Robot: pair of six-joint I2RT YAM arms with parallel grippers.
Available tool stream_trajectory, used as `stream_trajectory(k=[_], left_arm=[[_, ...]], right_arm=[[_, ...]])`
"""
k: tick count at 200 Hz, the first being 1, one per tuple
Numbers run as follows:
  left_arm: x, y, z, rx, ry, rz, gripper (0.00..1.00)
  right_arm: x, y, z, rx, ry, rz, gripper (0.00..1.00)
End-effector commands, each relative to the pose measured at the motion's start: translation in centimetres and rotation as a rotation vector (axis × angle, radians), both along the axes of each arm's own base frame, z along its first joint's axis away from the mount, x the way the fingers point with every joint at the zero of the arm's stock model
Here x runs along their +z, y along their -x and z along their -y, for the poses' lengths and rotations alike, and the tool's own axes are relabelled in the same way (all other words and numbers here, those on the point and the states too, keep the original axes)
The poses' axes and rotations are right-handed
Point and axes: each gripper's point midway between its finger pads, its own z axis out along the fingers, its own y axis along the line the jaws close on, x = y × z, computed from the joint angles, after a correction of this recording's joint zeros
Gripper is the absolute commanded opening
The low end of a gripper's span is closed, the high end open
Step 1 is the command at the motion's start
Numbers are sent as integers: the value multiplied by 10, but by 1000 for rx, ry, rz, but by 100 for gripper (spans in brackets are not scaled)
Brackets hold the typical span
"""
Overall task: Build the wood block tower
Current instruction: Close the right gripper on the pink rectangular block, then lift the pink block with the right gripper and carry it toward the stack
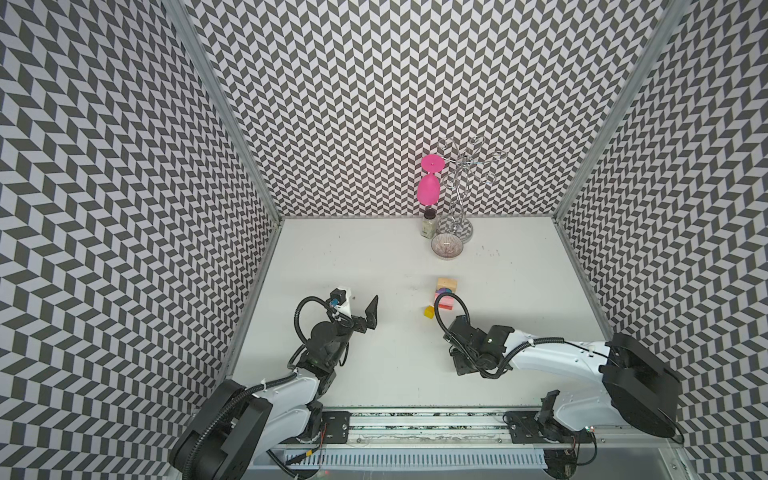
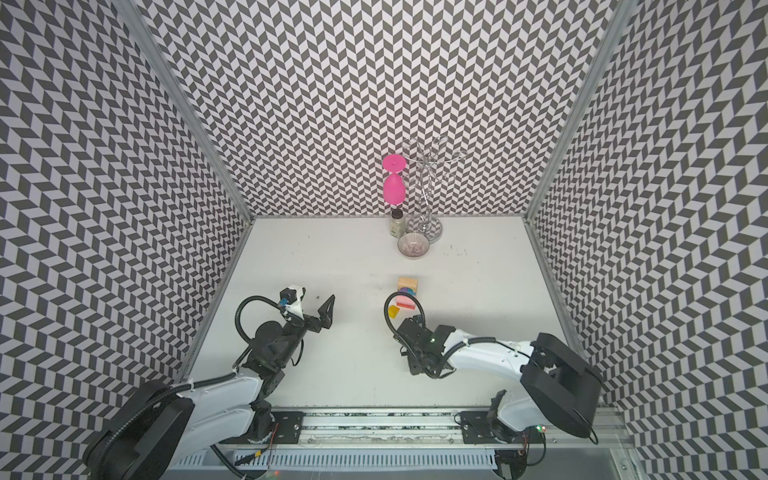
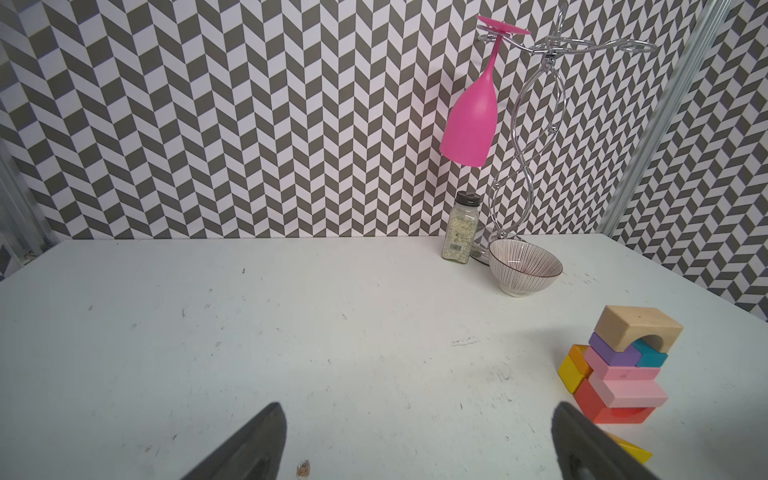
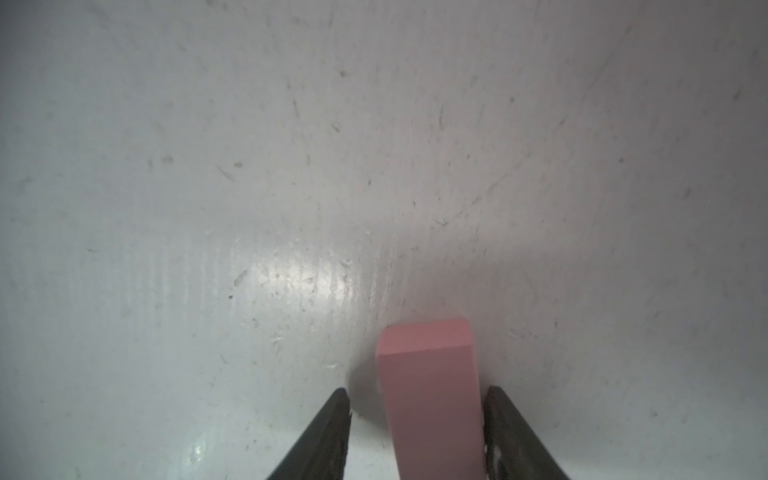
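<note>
The left arm (image 1: 286, 388) and right arm (image 1: 552, 357) had white shells with black joints. Each ended, farthest from its pincer, in a big rounded black housing (image 1: 640, 386). Just behind the left pincer (image 3: 417, 407) was a white camera mount (image 1: 343, 302) with a blue plug; its fingers (image 3: 249, 444) were dark tapered wedges. A ribbed black cable (image 1: 451, 296) looped behind the right pincer (image 4: 417, 390).

Robot lab test cell: chevron-patterned walls (image 1: 374, 104) enclosing a white table (image 1: 353, 270).
</note>
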Motion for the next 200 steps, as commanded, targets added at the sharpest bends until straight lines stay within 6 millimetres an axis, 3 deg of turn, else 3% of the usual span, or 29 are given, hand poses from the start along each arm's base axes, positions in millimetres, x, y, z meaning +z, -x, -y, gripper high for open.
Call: stream_trajectory(k=[1, 36, 59, 77, 96, 124, 140, 177, 200], left_arm=[[8, -1, 0, 4, 4, 29, 100], [9, -1, 1, 2, 5, 32, 100], [9, -1, 1, 2, 5, 31, 100], [9, -1, 1, 1, 5, 31, 100], [9, 0, 1, 0, 5, 32, 100], [9, -1, 1, 0, 4, 34, 100], [9, 0, 0, 3, 6, 34, 100], [10, 0, 0, 2, 7, 35, 100], [10, 0, 0, 4, 7, 36, 100]], right_arm=[[2, 1, 1, -7, 3, 8, 46], [7, 3, -2, 11, 4, 13, 27], [32, -4, -13, 28, 3, 70, 19], [71, -18, -25, 22, -14, 170, 0], [126, -35, -42, 30, -90, 323, 0], [208, -45, -82, 149, -372, 504, 0], [246, -53, -81, 154, -433, 628, 0], [291, -71, -61, 176, -325, 736, 0], [312, -72, -76, 346, -369, 704, 0]])
